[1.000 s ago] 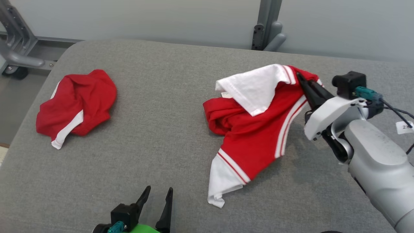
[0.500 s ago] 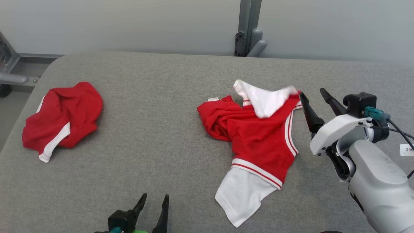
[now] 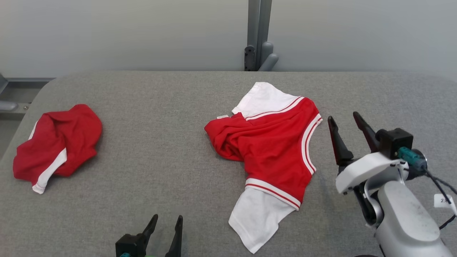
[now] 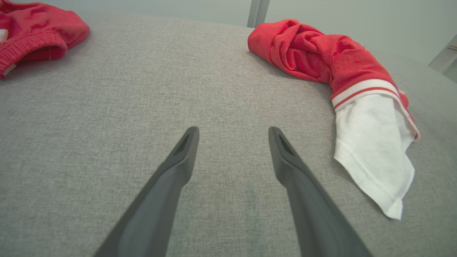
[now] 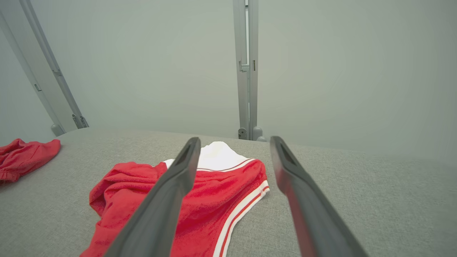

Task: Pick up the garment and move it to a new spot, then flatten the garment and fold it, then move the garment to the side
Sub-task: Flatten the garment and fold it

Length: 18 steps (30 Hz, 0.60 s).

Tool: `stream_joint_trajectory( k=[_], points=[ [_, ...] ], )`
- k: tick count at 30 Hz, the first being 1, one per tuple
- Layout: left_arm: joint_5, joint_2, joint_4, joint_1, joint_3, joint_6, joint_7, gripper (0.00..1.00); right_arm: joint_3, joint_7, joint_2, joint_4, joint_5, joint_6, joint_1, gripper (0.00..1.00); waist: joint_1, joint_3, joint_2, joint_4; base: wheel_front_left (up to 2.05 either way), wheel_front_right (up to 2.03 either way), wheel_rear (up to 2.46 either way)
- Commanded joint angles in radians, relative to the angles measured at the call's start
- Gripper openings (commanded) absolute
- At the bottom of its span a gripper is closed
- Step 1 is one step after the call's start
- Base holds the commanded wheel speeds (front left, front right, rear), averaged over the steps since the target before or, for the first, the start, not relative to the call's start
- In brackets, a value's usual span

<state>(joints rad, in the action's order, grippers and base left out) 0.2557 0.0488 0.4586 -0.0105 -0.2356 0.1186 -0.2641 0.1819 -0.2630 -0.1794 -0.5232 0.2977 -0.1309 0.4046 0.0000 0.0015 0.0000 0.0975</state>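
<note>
A red garment [image 3: 271, 150] with white sleeves and white stripes lies rumpled in the middle of the grey table [image 3: 171, 142]; one white sleeve points to the far side, the other to the near edge. It also appears as the garment [image 4: 332, 67] at upper right in the left wrist view and as the garment [image 5: 214, 189] below my fingers in the right wrist view. My right gripper [image 3: 344, 119] hangs open just right of the garment, holding nothing. My left gripper [image 3: 166, 220] stands open at the near edge, left of the lower sleeve, above bare table.
A second red and white garment [image 3: 53, 141] lies crumpled at the table's left end. A grey metal post [image 3: 257, 35] stands behind the far edge against a pale wall. The table's left edge drops off to a metal frame [image 3: 7, 105].
My right gripper has opened and let go of the garment's upper edge, then drawn back to the right. The garment has dropped and spread on the table. The head camera has shifted.
</note>
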Motion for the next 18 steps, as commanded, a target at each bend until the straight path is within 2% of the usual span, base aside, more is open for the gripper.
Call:
stream_joint_trajectory(
  k=[1,7,12,18],
  points=[
    [-0.002,0.003,-0.004,-0.012,0.001,-0.004,-0.001,1.00,0.000,-0.003,0.011,0.021,-0.015,0.000,-0.042,1.00,0.0000,-0.009,0.0000,-0.013,0.00,0.00,0.00],
    [-0.004,0.003,-0.010,-0.018,0.004,-0.002,-0.001,1.00,0.011,-0.003,0.041,0.061,-0.039,0.000,-0.152,1.00,0.0000,-0.015,0.0000,-0.031,0.00,0.00,0.00],
    [-0.006,0.003,-0.012,-0.016,-0.002,0.000,-0.001,1.00,0.048,-0.003,0.056,0.014,-0.027,0.000,-0.209,1.00,0.0000,-0.005,0.0000,-0.035,0.00,0.00,0.00],
    [-0.003,0.003,-0.012,-0.006,-0.016,0.003,-0.001,1.00,0.079,-0.003,0.070,-0.059,-0.031,0.000,-0.199,1.00,0.0000,0.017,0.0000,0.000,0.00,0.00,0.00]
  ],
)
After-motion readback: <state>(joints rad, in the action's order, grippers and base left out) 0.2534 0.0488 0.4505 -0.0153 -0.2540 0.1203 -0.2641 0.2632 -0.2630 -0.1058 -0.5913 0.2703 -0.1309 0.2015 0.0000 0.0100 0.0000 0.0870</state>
